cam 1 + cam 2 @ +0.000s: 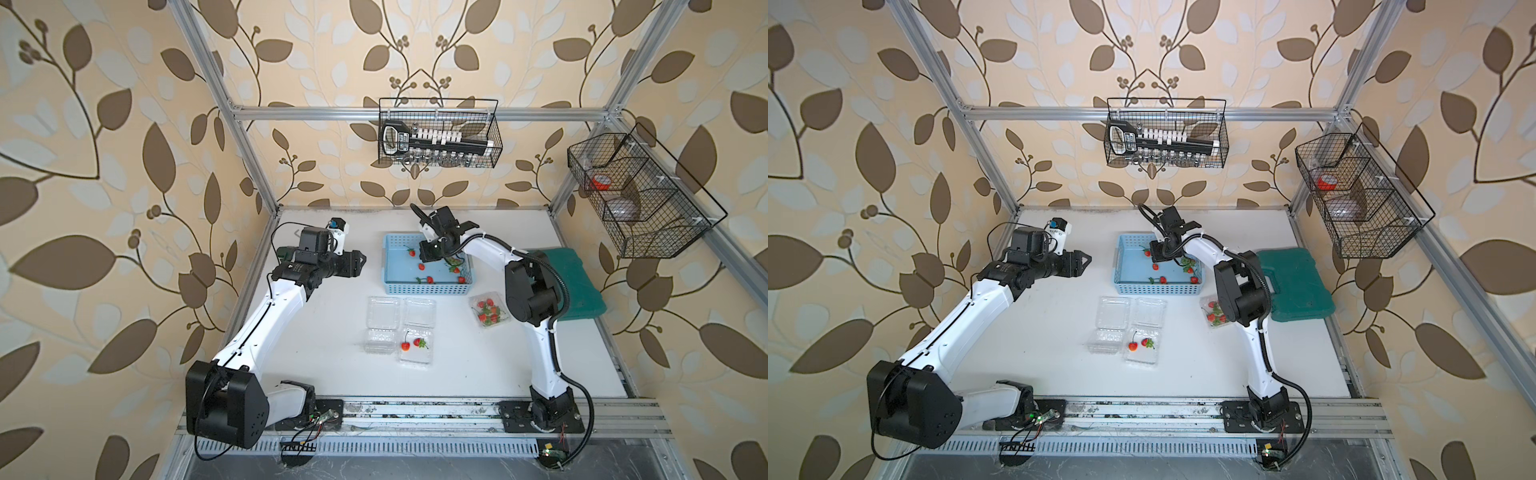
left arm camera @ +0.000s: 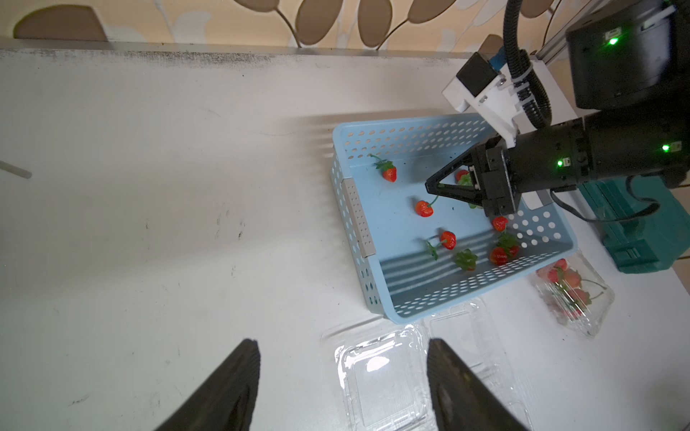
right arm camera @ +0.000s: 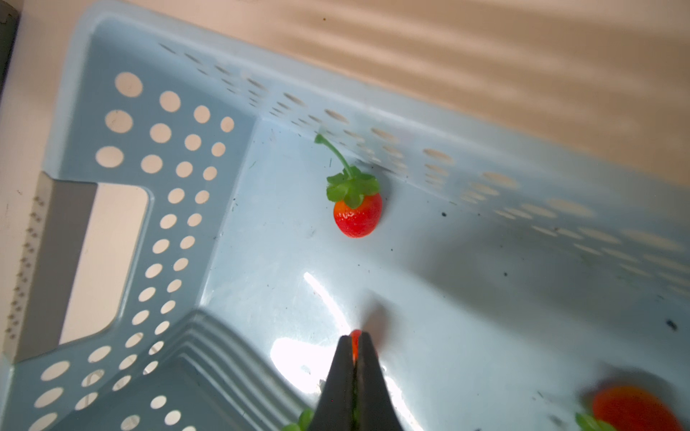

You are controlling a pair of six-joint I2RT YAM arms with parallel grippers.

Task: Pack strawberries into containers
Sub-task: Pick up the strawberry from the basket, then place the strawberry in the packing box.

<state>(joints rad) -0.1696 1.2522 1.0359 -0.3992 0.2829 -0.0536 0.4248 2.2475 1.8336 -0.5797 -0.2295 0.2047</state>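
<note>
My right gripper (image 3: 356,337) reaches down into the light blue basket (image 1: 390,266) and is shut on a strawberry (image 2: 424,208). Only a red sliver of it shows between the tips. Several more strawberries lie loose in the basket, one (image 3: 357,218) near a corner. In front of the basket stand two open clear containers. One (image 1: 379,330) is empty and the other (image 1: 417,347) holds two strawberries (image 1: 404,345). A third container (image 1: 490,311), closed and holding several berries, sits by the right arm. My left gripper (image 2: 343,358) hovers open and empty left of the basket.
A green case (image 1: 577,286) lies at the right edge of the white table, behind the right arm. Two black wire baskets (image 1: 440,133) (image 1: 640,195) hang on the frame above the table. An aluminium rail (image 1: 415,411) runs along the front.
</note>
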